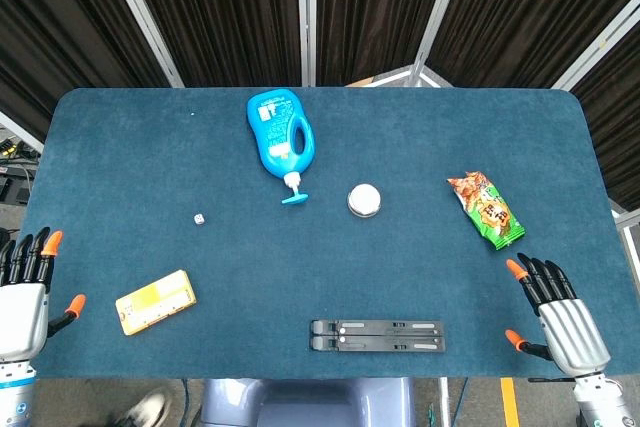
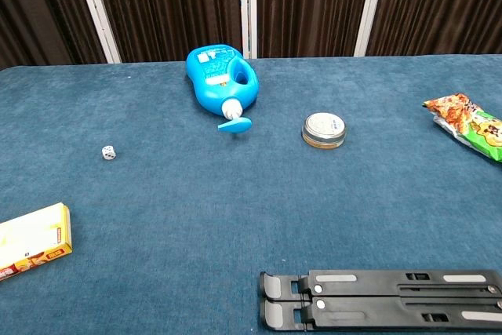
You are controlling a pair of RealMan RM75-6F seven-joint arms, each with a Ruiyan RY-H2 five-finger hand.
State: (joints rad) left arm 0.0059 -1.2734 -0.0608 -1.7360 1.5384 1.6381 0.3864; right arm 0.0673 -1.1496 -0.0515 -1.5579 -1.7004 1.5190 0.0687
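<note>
Blue felt covers the table (image 1: pixel 420 147) in front of you, and both of your hands rest at its near corners, holding nothing. Your left hand (image 1: pixel 25 297) sits at the near left edge with its fingers straight and spread; closest to it is a yellow box (image 1: pixel 155 301) lying flat, near but not touching. Your right hand (image 1: pixel 555 312) sits at the near right edge, fingers likewise apart; just beyond its fingertips lies a snack packet (image 1: pixel 485 209), apart from the hand.

If you reach for either one, come in low over the cloth and straddle the narrow sides, since both lie flat and offer little height to grip.

Further off lie a blue pump bottle (image 1: pixel 281 133) on its side, a small round tin (image 1: pixel 364 199), a tiny white die (image 1: pixel 199 219) and a folded black stand (image 1: pixel 377 335) at the near edge.

Neither hand appears in the chest view, which also cuts off the box, packet and stand. Printing on the packet and box is too small to read.
</note>
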